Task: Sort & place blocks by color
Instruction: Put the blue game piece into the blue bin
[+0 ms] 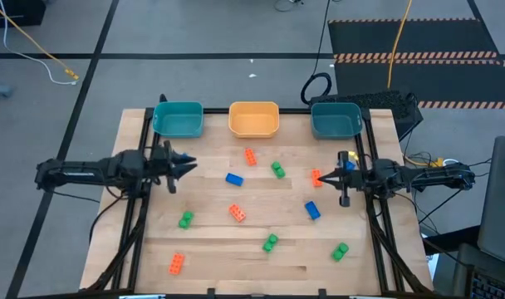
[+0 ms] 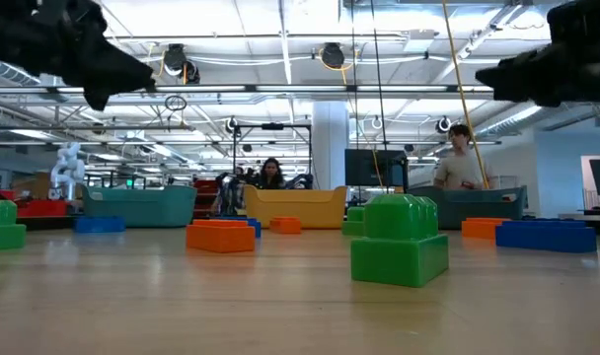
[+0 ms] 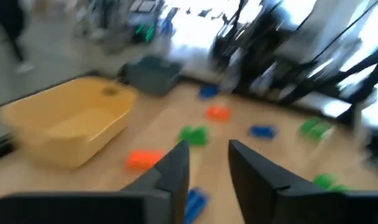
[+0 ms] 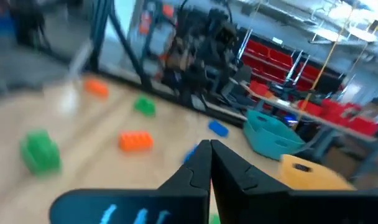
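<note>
Several small studded blocks lie scattered flat on the wooden table: orange-red ones (image 1: 250, 156) (image 1: 237, 213) (image 1: 177, 263), green ones (image 1: 277, 169) (image 1: 185, 220) (image 1: 270, 242), and blue ones (image 1: 234, 178) (image 1: 312, 210). My left gripper (image 1: 188, 164) (image 3: 209, 168) hangs above the table's left side, open by a narrow gap and holding nothing. A blue block (image 3: 194, 202) shows below its fingers. My right gripper (image 1: 336, 178) (image 4: 210, 163) hovers at the right side, shut and empty, beside an orange-red block (image 1: 316, 176).
Three trays stand in a row along the far edge: teal (image 1: 178, 119), yellow-orange (image 1: 254, 119), teal (image 1: 335, 120). Dark frame rails run along the table's left (image 1: 134, 216) and right (image 1: 384, 232) sides. People (image 2: 461, 158) stand in the room beyond the table.
</note>
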Robot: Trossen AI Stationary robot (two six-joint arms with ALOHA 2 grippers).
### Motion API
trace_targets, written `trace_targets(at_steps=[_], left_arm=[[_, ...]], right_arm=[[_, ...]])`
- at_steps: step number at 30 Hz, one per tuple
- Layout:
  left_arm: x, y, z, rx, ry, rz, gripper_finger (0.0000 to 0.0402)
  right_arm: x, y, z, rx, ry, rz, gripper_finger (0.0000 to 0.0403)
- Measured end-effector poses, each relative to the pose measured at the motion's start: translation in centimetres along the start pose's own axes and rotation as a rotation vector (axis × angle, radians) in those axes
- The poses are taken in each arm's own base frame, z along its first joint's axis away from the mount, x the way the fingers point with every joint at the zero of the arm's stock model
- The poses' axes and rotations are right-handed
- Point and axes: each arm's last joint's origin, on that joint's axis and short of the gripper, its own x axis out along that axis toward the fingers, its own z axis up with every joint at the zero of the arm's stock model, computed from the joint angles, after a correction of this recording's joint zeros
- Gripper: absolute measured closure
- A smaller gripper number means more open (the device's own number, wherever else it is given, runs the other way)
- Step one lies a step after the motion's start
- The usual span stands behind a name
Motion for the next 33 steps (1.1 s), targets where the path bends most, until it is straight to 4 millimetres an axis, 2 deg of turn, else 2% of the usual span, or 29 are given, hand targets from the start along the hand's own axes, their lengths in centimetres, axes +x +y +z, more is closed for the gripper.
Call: trace_targets(at_steps=[4, 9, 15, 23, 29, 33], left_arm=[[0.7, -0.4, 2.2, 0.043, 0.163, 0.127, 0.0220], [2.4, -0.7, 3.2, 0.052, 0.386, 0.242, 0.0164], [4.1, 0.6, 2.5, -0.026, 0.662, 0.493, 0.0128], [5.4, 2.3, 0.0, -0.101, 0.969, 0.611, 0.0107], [5.8, 2.9, -1.0, -0.116, 1.082, 0.691, 0.0095], [6.0, 3.5, -1.2, -0.121, 1.086, 0.736, 0.0089]], right_arm=[[0.0, -0.2, 0.7, 0.177, -0.071, -0.008, 0.0403], [0.0, -0.3, 0.9, 0.242, -0.097, -0.010, 0.0403], [0.0, -0.3, 0.9, 0.221, -0.096, -0.012, 0.0403], [0.0, -0.3, 0.8, 0.202, -0.090, -0.022, 0.0403], [-0.1, -0.9, 0.7, 0.187, -0.052, -0.226, 0.0401], [-0.2, -1.1, 0.6, 0.152, -0.025, -0.331, 0.0377]])
